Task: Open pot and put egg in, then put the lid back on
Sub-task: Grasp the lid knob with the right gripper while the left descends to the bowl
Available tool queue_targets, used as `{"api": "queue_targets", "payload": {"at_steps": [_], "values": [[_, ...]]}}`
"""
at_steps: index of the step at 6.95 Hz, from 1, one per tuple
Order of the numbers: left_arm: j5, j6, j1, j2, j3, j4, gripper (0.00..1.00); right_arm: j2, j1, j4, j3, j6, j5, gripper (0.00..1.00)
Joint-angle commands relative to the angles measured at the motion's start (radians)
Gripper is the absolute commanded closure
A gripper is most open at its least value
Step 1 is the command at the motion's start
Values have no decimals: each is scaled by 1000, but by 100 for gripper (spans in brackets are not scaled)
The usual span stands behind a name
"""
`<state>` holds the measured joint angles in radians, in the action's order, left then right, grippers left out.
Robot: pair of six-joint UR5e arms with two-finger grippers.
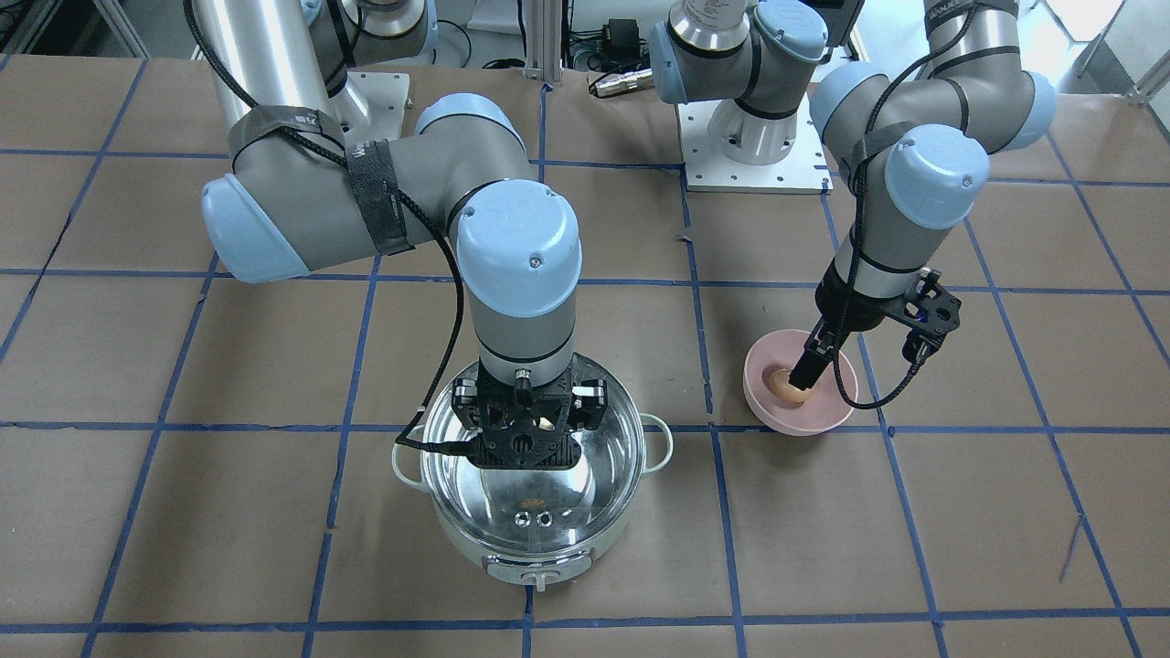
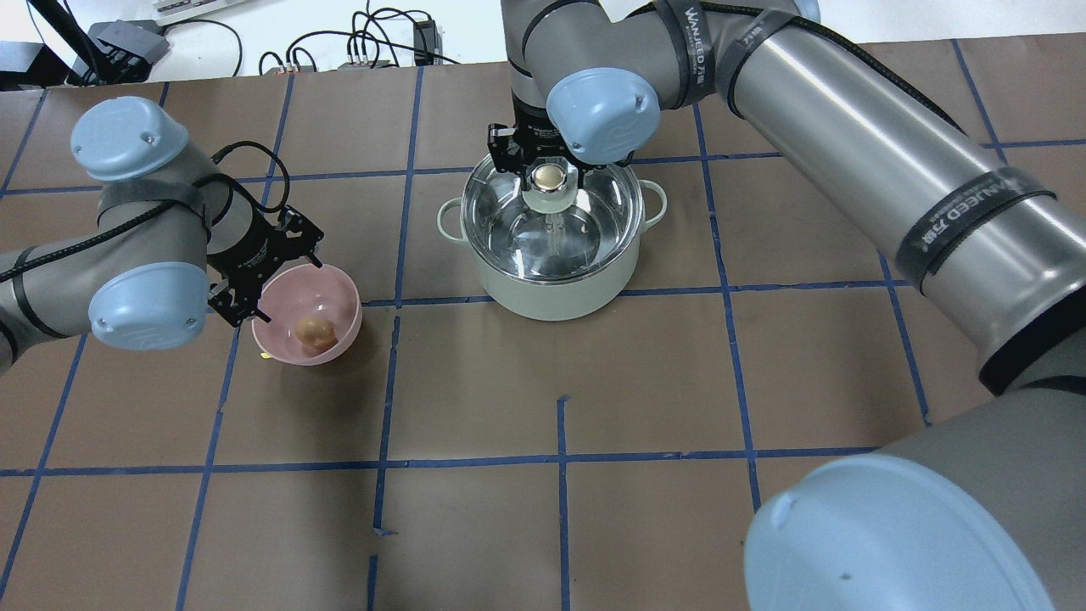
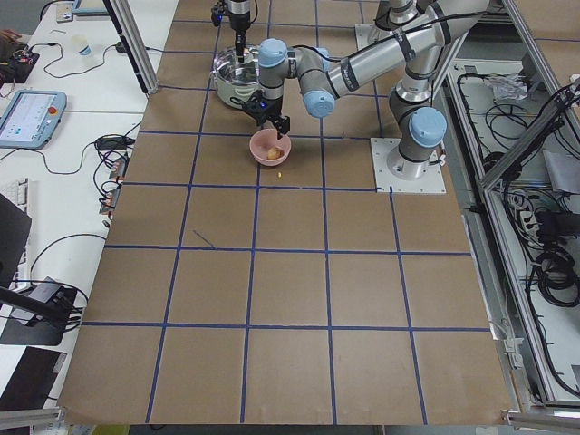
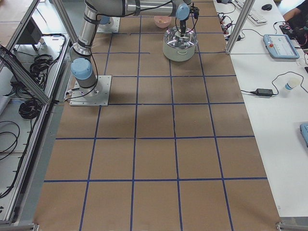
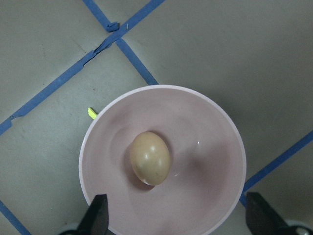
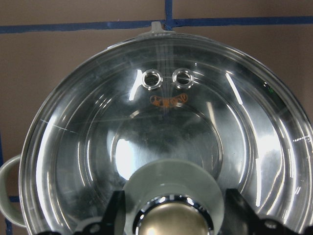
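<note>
Both engaged, you'll see: right gripper (image 2: 550, 180) is closing around the clear glass domed lid's knob; left gripper (image 5: 177, 218) spread wide over the tan-brown oval egg (image 5: 150, 157).

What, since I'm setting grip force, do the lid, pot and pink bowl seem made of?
The lid: clear glass by the look, glossy; the pot's floor shows through, with glare streaks. The pot: mirror-bright steel lining; pale mint shell, smooth, painted metal or plastic, unclear. The pink bowl: opaque, soft sheen; plastic or ceramic, cannot tell.
</note>
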<state>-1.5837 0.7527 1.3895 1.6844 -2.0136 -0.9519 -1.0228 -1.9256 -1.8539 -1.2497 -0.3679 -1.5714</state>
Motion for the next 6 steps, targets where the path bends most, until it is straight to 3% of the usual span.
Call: {"api": "queue_targets", "payload": {"at_steps": [1,2,3,6], "values": [[-1,17,0,18,-13,25,0,-2,0,-1,0,1,7,57],[-1,16,0,56,-25,74,1,-3,-1,1,0,7,1,85],[-1,13,0,69,-54,147,1,-7,-1,1,0,10,-1,96],[-2,13,0,89,-97,211,2,-90,11,51,28,52,7,98]]}}
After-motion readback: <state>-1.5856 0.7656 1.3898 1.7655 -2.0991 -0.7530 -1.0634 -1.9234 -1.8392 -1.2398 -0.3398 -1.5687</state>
